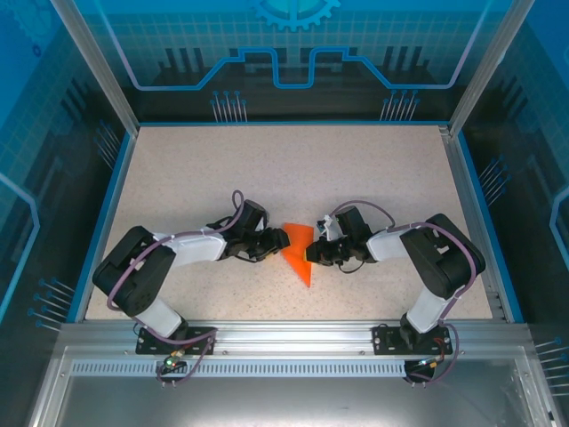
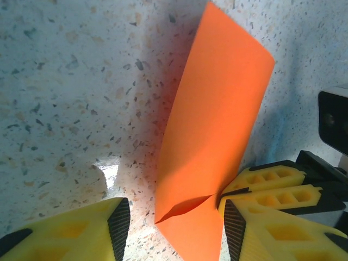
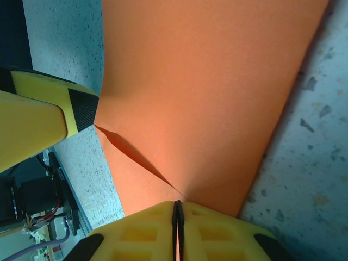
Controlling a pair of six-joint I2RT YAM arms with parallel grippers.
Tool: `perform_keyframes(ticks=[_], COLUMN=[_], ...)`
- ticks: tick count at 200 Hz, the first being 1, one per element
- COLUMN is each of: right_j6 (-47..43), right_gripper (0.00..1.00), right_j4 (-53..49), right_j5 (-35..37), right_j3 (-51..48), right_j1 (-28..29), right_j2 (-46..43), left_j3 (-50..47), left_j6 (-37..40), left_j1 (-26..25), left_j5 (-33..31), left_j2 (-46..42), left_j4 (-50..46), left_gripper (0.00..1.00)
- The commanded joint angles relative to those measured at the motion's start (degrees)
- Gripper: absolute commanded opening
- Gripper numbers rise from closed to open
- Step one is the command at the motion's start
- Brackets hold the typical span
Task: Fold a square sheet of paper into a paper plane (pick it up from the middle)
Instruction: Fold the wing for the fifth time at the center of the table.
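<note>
Folded orange paper (image 1: pixel 300 252) is lying mid-table (image 1: pixel 178 178), betw. both arms, its pointed end aiming at the near edge. R gripper (image 3: pixel 178 209) is clenching on the paper's edge, w/ a layer gaping slightly by the pinch. L gripper (image 2: pixel 175 217) is standing released, straddling the sheet. One pad is sitting just beside the paper's edge, the other apart on bare table.

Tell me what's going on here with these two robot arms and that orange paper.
Two robot arms are partway through folding an orange sheet of paper at the middle of the table. The right gripper is shut on the paper's edge, pinching it next to a fold. The left gripper is open, with the paper between its fingers but not clamped. The sheet is a pointed wedge so far, not a finished plane.
</note>
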Motion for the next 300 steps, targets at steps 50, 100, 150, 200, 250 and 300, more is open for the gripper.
perform_keyframes(ticks=[50, 100, 150, 200, 250, 300], right_j6=[-0.5, -0.9, -1.4, -4.0, -6.5, -6.1], right_gripper=[0.12, 0.12, 0.13, 0.16, 0.19, 0.20], right_j4=[-2.2, -3.1, -4.0, -8.1, -15.4, -17.2], right_j5=[1.9, 2.0, 2.3, 1.1, 4.0, 5.2], right_j3=[-1.5, -1.5, -1.4, 0.6, 2.3, 4.7], right_j1=[-1.4, -1.8, -2.2, -2.5, -1.7, 2.0], right_j2=[2.3, 1.6, 1.5, -0.5, -8.2, -8.4], left_j3=[1.3, 2.8, 3.4, 3.9, 2.5, 2.7], left_j6=[-1.3, -0.6, 0.2, 0.5, -1.6, -1.9], left_j1=[-0.4, -0.4, -0.4, -0.4, -0.5, -0.8], left_j5=[1.4, 4.4, 7.9, 8.0, 7.1, 7.0], left_j2=[1.2, 3.3, 5.2, 5.1, 5.3, 5.8], left_j4=[1.0, 2.4, 4.7, 3.7, 6.3, 7.0], left_gripper=[0.47, 0.44, 0.39, 0.26, 0.15, 0.14])
